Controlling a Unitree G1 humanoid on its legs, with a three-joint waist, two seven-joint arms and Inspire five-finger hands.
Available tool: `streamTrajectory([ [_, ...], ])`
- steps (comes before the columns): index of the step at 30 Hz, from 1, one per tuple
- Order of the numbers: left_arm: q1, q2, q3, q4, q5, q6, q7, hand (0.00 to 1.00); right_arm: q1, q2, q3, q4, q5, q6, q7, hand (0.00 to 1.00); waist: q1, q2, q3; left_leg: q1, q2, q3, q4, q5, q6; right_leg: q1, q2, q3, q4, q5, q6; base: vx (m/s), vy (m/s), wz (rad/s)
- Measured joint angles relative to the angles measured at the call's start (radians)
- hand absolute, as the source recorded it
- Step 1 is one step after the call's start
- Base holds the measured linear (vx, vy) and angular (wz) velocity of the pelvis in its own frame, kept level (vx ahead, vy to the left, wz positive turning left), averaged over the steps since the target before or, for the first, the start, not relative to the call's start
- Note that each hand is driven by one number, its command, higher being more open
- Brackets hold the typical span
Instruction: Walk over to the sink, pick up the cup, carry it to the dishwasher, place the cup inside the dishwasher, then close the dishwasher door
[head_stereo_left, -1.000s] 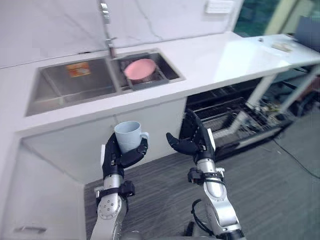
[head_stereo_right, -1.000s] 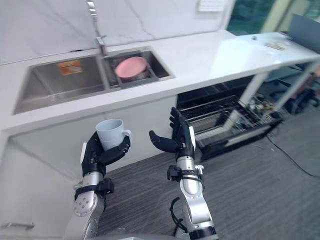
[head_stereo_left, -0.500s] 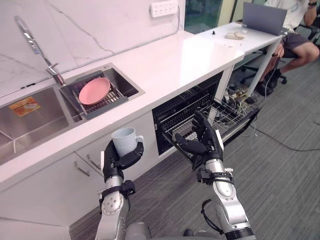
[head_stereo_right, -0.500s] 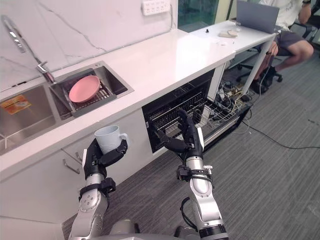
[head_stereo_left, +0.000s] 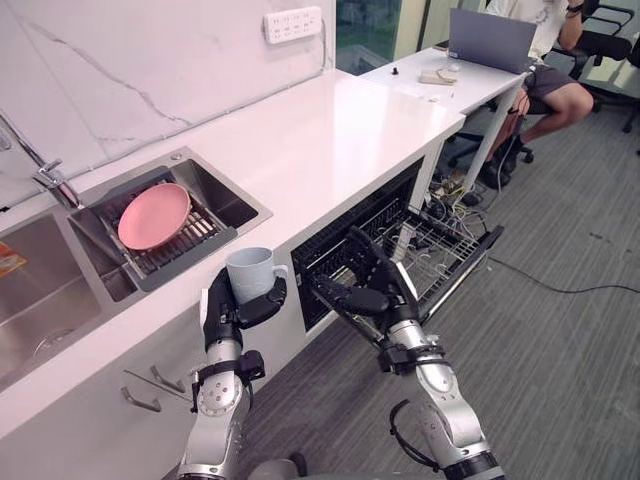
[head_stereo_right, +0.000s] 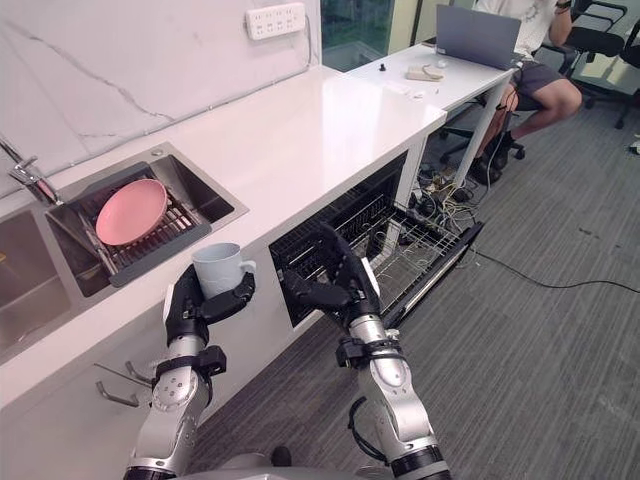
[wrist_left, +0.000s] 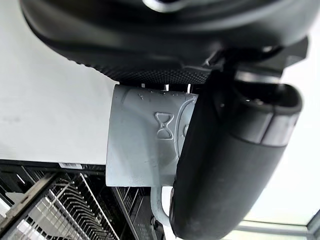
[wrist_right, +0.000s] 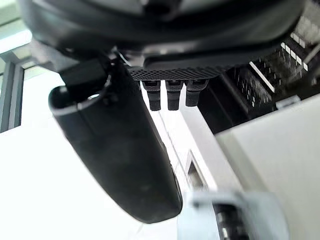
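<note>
My left hand (head_stereo_left: 228, 312) curls round the cup (head_stereo_left: 250, 272), holding it upright, mouth up, just in front of the counter (head_stereo_left: 330, 140) edge. My right hand (head_stereo_left: 375, 297) hangs beside it, fingers spread, holding nothing. The open dishwasher (head_stereo_left: 330, 255) and its pulled-out rack (head_stereo_left: 445, 245) lie to my right, past that hand, so I judge the cup must travel rightward and down.

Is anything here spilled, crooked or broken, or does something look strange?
Nothing stands out. The cup sits upright in the left hand, and no spill shows. The dishwasher is open with its rack pulled out, as the task needs. The right hand is open and empty.
</note>
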Motion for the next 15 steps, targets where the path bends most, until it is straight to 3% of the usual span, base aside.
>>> streamTrajectory([
  [9,0.0,0.001,-0.093,0.002,-0.001,0.0,-0.05,0.3,-0.001,-0.014,0.051,0.01,0.008,0.003,0.011,0.9,-0.004,-0.004,-0.029,0.007,0.003,-0.005,-0.126,0.088,-0.017,-0.03,0.019,-0.003,-0.043,0.01,0.011,-0.07,-0.045,0.01],
  [15,-0.024,0.033,-0.162,0.002,-0.012,-0.001,-0.075,0.3,-0.04,-0.013,0.086,0.085,0.008,0.01,0.011,0.9,-0.003,-0.006,-0.04,0.007,0.0,-0.006,-0.137,0.099,-0.014,-0.032,0.02,-0.003,-0.051,0.014,0.015,0.0,0.0,0.0],
])
